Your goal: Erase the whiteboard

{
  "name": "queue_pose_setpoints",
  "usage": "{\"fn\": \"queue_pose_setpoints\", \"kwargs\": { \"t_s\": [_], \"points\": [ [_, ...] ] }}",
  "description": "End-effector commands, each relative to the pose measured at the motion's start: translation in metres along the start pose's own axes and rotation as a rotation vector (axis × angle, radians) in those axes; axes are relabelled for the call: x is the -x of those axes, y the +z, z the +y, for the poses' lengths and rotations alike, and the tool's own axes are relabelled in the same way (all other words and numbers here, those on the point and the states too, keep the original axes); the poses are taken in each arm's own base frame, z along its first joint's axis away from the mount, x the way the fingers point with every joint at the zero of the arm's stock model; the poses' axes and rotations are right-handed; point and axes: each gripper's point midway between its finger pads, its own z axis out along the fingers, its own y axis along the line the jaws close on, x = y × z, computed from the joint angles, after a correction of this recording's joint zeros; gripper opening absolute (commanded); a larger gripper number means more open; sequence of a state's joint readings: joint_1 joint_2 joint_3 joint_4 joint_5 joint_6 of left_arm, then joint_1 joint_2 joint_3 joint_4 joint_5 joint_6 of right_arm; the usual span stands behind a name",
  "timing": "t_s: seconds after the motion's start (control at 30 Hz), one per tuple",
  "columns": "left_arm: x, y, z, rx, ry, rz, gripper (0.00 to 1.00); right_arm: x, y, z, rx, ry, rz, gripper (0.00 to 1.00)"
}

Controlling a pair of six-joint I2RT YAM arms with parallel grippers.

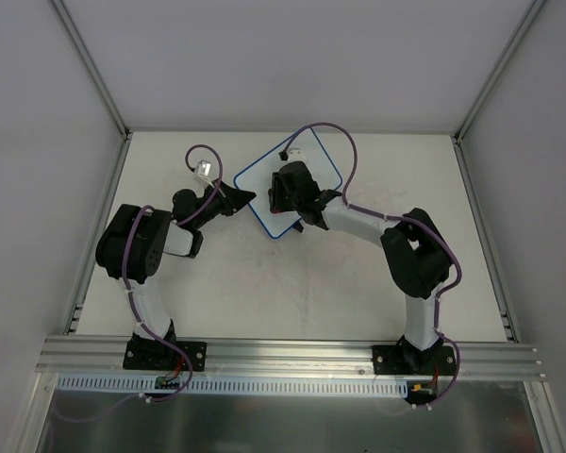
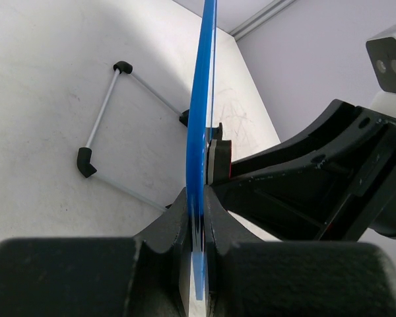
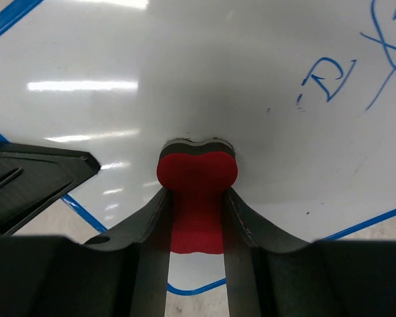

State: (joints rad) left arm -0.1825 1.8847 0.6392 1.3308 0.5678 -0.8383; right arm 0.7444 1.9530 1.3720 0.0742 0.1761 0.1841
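Item: board (image 1: pixel 313 156), white with a blue rim, at the middle of the table's (image 1: pixel 264 293) far edge, turned so one corner points to the far edge and one to the near edge; seen edge-on from the left wrist, with its wire stand (image 2: pixel 102 112), tipped with black feet, on the table behind it. Left gripper (image 2: pixel 198 206): fingers pressed together on the board's rim between the corners facing the left edge and the near edge, steadying it. Right gripper (image 3: pixel 197 198): fingers pinching a red eraser (image 3: pixel 197 175), whose dark pad is flat against the white face near the board's middle. Writing: blue marks (image 3: pixel 327 79) to the right of the eraser in the right wrist view, a small boxed scribble and crossing strokes running out of frame at the upper right corner; a few faint specks near them. Condition of surface: the area around and to the left of the eraser shows no ink, only glare from the lights. Progress, as judged: erasing is under way; part of the face looks clean; the blue marks are left to wipe, and the eraser is apart from them, so a pass toward that side is wanted. The top view is too coarse to show any ink, so the full extent of what is left cannot be told.
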Motion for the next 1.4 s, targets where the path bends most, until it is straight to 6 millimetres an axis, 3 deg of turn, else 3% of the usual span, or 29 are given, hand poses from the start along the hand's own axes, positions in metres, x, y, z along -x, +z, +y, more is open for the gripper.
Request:
{"fn": "queue_pose_setpoints", "kwargs": {
  "t_s": [0.0, 0.17, 0.3, 0.5, 0.77, 0.87, 1.07, 1.2, 1.37],
  "points": [
    [0.042, -0.006, -0.059, -0.236, 0.240, -0.180, 0.00, 0.002, 0.001, 0.028, 0.110, -0.065, 0.000, 0.00],
    [0.043, -0.005, -0.059, -0.241, 0.243, -0.177, 0.00, 0.003, 0.000, 0.033, 0.130, -0.073, -0.001, 0.00],
    [0.042, -0.006, -0.060, -0.239, 0.246, -0.181, 0.00, -0.004, 0.004, 0.003, 0.021, 0.002, 0.027, 0.00],
    [0.042, -0.007, -0.060, -0.239, 0.243, -0.180, 0.00, -0.017, 0.009, -0.071, -0.098, 0.257, 0.070, 0.00],
    [0.042, -0.007, -0.061, -0.242, 0.246, -0.179, 0.00, -0.024, 0.007, -0.102, -0.156, 0.364, 0.081, 0.00],
    [0.042, -0.007, -0.061, -0.240, 0.245, -0.179, 0.00, -0.024, 0.007, -0.101, -0.143, 0.372, 0.087, 0.00],
    [0.041, -0.007, -0.061, -0.244, 0.244, -0.174, 0.00, 0.001, 0.008, -0.078, -0.054, 0.306, 0.033, 0.00],
    [0.042, -0.007, -0.060, -0.240, 0.235, -0.177, 0.00, 0.034, 0.005, -0.037, 0.015, 0.151, -0.022, 0.00],
    [0.041, -0.006, -0.061, -0.244, 0.234, -0.172, 0.00, 0.051, -0.002, -0.008, 0.038, -0.018, -0.049, 0.00]
  ]
}}
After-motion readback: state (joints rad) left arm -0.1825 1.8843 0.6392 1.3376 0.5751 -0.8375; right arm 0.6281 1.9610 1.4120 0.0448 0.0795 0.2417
